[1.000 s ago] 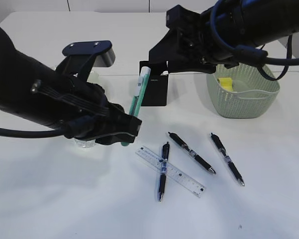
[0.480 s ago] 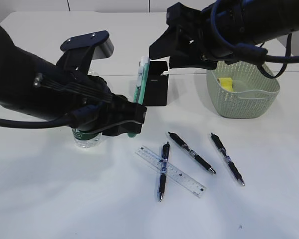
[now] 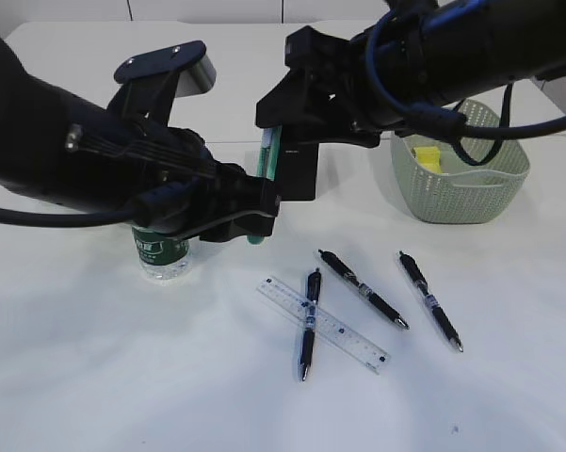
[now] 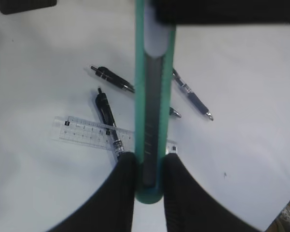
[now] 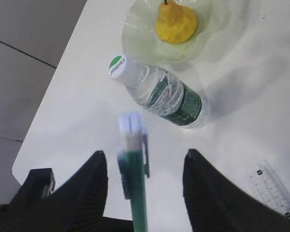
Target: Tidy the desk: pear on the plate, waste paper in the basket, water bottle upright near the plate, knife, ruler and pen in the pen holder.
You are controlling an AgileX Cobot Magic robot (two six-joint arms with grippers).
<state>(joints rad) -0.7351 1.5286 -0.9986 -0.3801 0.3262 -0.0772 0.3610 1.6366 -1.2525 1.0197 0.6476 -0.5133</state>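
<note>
My left gripper (image 3: pixel 255 222) (image 4: pixel 149 160) is shut on the lower end of the green knife (image 3: pixel 266 166) (image 4: pixel 153 106), which stands nearly upright in front of the black pen holder (image 3: pixel 298 175). My right gripper (image 3: pixel 281 121) (image 5: pixel 145 155) is open, its jaws either side of the knife's (image 5: pixel 136 186) white top without touching it. The pear (image 5: pixel 175 23) lies on the plate (image 5: pixel 135 29). The water bottle (image 3: pixel 160 254) (image 5: pixel 159 94) stands upright beside the plate. The ruler (image 3: pixel 325 325) (image 4: pixel 82 131) and three pens (image 3: pixel 363 287) lie on the desk (image 3: pixel 122 377). Waste paper (image 3: pixel 426 157) sits in the basket (image 3: pixel 461 188).
One pen (image 3: pixel 308 322) lies across the ruler, another pen (image 3: pixel 430 299) lies further right. The left arm hides the plate in the exterior view. The desk's back edge runs behind the bottle.
The right gripper has swung left and now straddles the knife's top. The left arm has drawn back a little and stood the knife more upright, uncovering the bottle.
</note>
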